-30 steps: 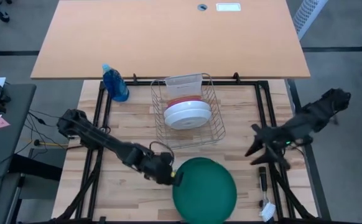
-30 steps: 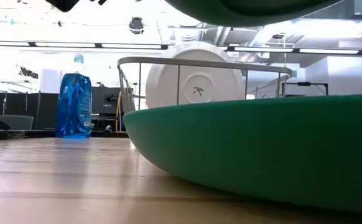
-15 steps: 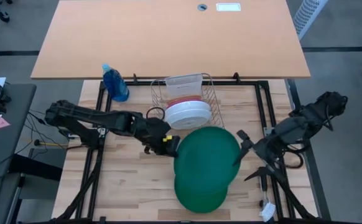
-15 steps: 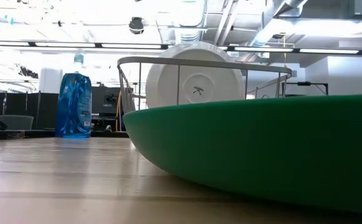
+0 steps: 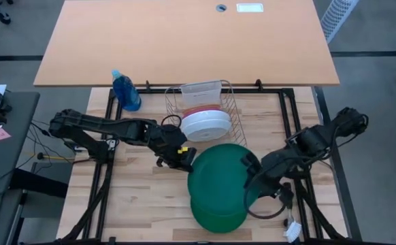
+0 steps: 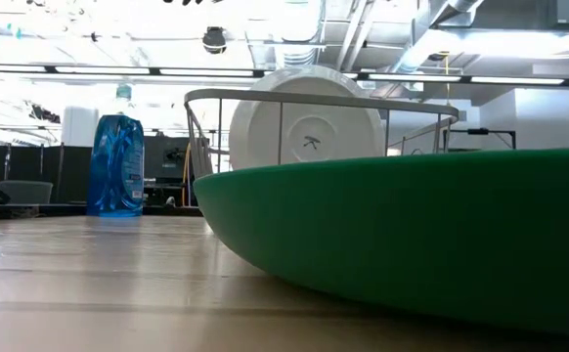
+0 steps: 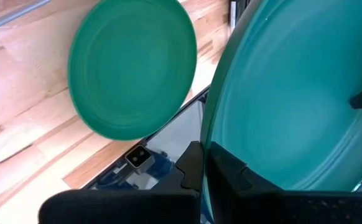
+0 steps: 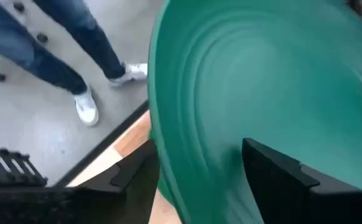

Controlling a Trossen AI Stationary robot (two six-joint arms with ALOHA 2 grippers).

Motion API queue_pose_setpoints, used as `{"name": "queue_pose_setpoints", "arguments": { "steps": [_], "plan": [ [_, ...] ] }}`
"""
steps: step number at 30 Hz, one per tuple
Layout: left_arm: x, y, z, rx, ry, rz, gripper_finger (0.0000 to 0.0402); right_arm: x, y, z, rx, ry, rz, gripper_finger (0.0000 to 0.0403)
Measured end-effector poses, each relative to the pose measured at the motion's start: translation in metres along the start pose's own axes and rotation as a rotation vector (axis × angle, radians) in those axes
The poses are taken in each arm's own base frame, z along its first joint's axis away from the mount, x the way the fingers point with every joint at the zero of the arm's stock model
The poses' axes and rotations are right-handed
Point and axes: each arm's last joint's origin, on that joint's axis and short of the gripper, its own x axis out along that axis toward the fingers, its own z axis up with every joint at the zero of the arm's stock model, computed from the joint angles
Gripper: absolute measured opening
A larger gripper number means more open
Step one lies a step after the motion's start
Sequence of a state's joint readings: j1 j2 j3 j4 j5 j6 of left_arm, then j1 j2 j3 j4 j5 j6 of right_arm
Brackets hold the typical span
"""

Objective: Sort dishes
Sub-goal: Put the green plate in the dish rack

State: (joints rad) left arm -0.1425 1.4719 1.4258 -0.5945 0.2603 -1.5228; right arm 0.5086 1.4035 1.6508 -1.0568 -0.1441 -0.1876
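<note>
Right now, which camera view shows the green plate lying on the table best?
The left wrist view: there the lying green plate shows whole and round. The high view shows only its lower edge under the lifted plate. The low view shows its side. The right wrist view shows the lifted plate and only a sliver of the lying one.

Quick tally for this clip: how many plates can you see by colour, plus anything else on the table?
Green plates: 2, the lifted plate gripped by the left pincer with the right pincer at its opposite rim, and the flat plate on the table beneath.
White plates: at least 1 in the wire rack; the exact number cannot be told.
Salmon-orange plates: 1.
Dish-soap bottles: 1.
Racks: 1.
Brushes: 1.
Total: at least 7.
</note>
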Motion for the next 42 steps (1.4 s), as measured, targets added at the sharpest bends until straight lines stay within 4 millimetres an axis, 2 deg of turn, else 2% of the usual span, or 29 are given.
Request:
{"name": "queue_pose_setpoints", "arguments": {
  "steps": [4, 8, 12, 16, 21, 24, 28, 34, 38, 42],
  "plan": [
    [0.0, 0.0, 0.0, -0.001, 0.001, 0.003, 0.0, 0.008, -0.002, 0.001, -0.027, 0.023, -0.006, 0.0188],
    [0.0, 0.002, 0.0, -0.006, -0.003, 0.018, 0.0, 0.009, -0.002, 0.001, -0.055, 0.023, -0.006, 0.0104],
    [0.0, 0.004, 0.002, -0.013, -0.062, 0.039, 0.0008, 0.002, -0.001, 0.001, -0.063, 0.004, -0.022, 0.002],
    [-0.005, 0.001, 0.003, 0.016, -0.094, 0.005, 0.0035, -0.007, 0.0, 0.0, -0.056, -0.015, -0.027, 0.0015],
    [-0.035, -0.009, 0.001, 0.077, -0.148, -0.104, 0.0065, -0.022, 0.003, -0.005, -0.005, -0.033, -0.01, 0.0006],
    [-0.063, -0.012, -0.001, 0.113, -0.258, -0.164, 0.0075, -0.042, 0.0, -0.003, 0.074, -0.1, 0.008, 0.0006],
    [-0.112, -0.013, -0.009, 0.181, -0.488, -0.251, 0.0079, -0.073, -0.006, 0.004, 0.198, -0.244, -0.013, 0.0006],
    [-0.171, -0.005, -0.023, 0.324, -0.854, -0.274, 0.0079, -0.141, -0.03, 0.023, 0.325, -0.704, -0.045, 0.0006],
    [-0.193, 0.001, -0.027, 0.416, -0.981, -0.231, 0.0079, -0.187, -0.051, 0.03, 0.311, -1.041, -0.076, 0.0006],
    [-0.2, 0.003, -0.027, 0.503, -1.058, -0.159, 0.0079, -0.221, -0.065, 0.033, 0.243, -1.319, -0.147, 0.0006]
  ]
}}
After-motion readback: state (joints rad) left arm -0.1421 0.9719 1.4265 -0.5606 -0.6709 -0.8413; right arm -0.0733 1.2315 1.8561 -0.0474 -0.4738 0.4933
